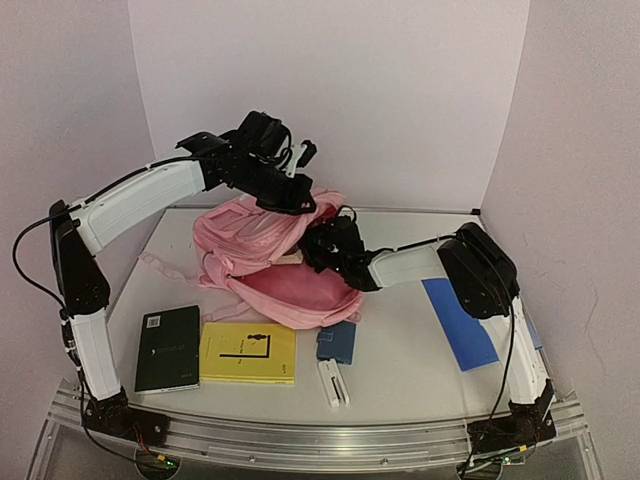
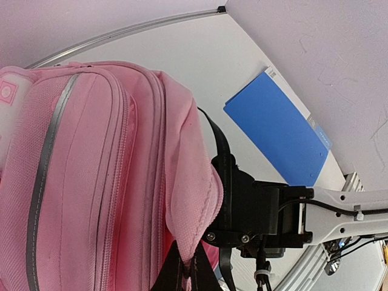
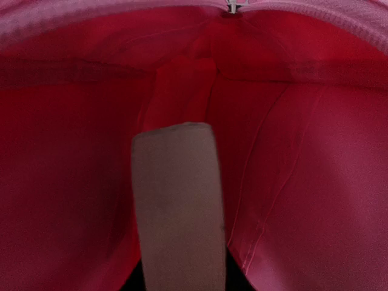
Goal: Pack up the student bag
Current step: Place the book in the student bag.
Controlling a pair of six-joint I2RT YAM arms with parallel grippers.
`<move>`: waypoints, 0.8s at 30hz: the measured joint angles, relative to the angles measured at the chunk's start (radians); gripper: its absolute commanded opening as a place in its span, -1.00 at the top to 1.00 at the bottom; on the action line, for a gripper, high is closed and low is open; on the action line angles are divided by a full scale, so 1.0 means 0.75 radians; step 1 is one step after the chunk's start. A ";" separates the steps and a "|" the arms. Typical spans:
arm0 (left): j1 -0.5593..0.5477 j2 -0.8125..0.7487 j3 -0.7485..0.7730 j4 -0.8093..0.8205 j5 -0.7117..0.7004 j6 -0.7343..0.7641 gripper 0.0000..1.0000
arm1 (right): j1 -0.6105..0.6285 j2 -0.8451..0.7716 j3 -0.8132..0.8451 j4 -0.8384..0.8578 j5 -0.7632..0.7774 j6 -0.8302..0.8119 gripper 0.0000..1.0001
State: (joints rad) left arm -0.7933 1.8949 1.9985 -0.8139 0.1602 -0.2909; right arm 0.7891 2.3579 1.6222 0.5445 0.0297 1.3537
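Observation:
The pink student bag [image 1: 262, 243] lies at the back middle of the table. My left gripper [image 1: 296, 194] is above it, shut on a fold of the bag's upper flap [image 2: 191, 188] and holding it up; the jaws [image 2: 188, 267] pinch the fabric at the bottom of the left wrist view. My right gripper [image 1: 322, 247] reaches into the bag's mouth. Its wrist view shows only the red-pink lining [image 3: 303, 157] and a pale, flat, grey-beige thing [image 3: 179, 200] that runs forward from between its dark fingers [image 3: 182, 284], which sit tight against both its sides.
On the table [image 1: 400, 350] in front of the bag lie a black book [image 1: 168, 347], a yellow book [image 1: 248, 352], a small blue thing [image 1: 337, 341] and a white thing [image 1: 333, 382]. A blue folder [image 1: 458, 322] [image 2: 279, 130] lies at the right, by the wall.

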 measured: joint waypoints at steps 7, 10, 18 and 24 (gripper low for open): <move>0.048 -0.046 -0.082 0.055 0.039 -0.061 1.00 | 0.005 -0.032 -0.027 -0.070 0.047 -0.090 -0.39; 0.060 -0.047 -0.086 0.056 0.039 -0.067 1.00 | 0.005 -0.114 -0.091 -0.162 0.077 -0.143 -0.51; 0.142 -0.067 -0.147 0.060 0.042 -0.069 1.00 | 0.005 -0.633 -0.420 -0.271 0.076 -0.335 -0.96; 0.240 -0.102 -0.271 0.087 0.044 -0.097 0.86 | -0.034 -0.985 -0.579 -0.471 0.074 -0.562 -0.97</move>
State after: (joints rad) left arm -0.6132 1.8187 1.7949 -0.7490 0.1928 -0.3634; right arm 0.7634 1.6191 1.1882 0.1916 0.0851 0.9320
